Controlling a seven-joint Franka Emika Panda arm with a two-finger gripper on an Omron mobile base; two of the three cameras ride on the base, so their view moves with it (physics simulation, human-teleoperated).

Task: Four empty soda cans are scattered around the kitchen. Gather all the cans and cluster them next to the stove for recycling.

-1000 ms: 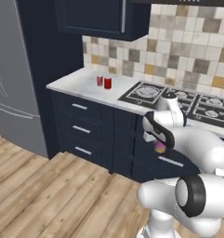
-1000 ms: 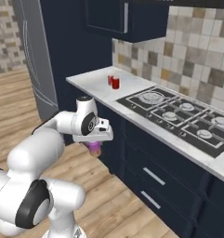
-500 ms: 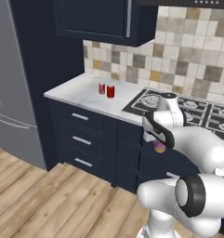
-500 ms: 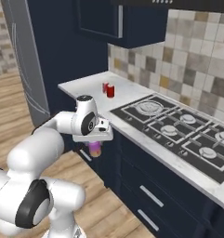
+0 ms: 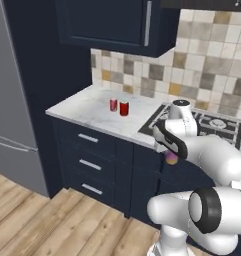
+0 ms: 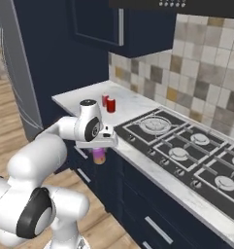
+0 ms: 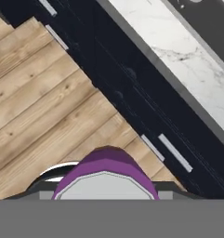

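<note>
The robot's gripper (image 6: 98, 150) points down in front of the dark blue drawers, just below the edge of the white counter (image 5: 94, 112). It is closed around a purple can (image 6: 98, 155), which hangs under the hand with its pink and orange bottom sticking out. In the left base view the same purple can (image 5: 171, 158) peeks out under the hand, in front of the navy cabinet. The hand view looks straight down on the can's purple shoulder and grey top (image 7: 105, 179), with the wood floor (image 7: 34, 116) far below it and the marble counter edge running across the upper right. Two red cans (image 5: 119, 106) stand close together on the counter, near the tiled wall and to the left of the stove (image 6: 186, 158). In the right base view these two red cans (image 6: 108, 103) sit just beyond the robot's hand, on the far side of the counter. The stove is black with light grey grates and round silver burners, set flat into the marble. The purple can is in the air, near the front left corner of the stove and lower than the counter top. A tall grey fridge (image 5: 14, 100) stands at the far left.
</note>
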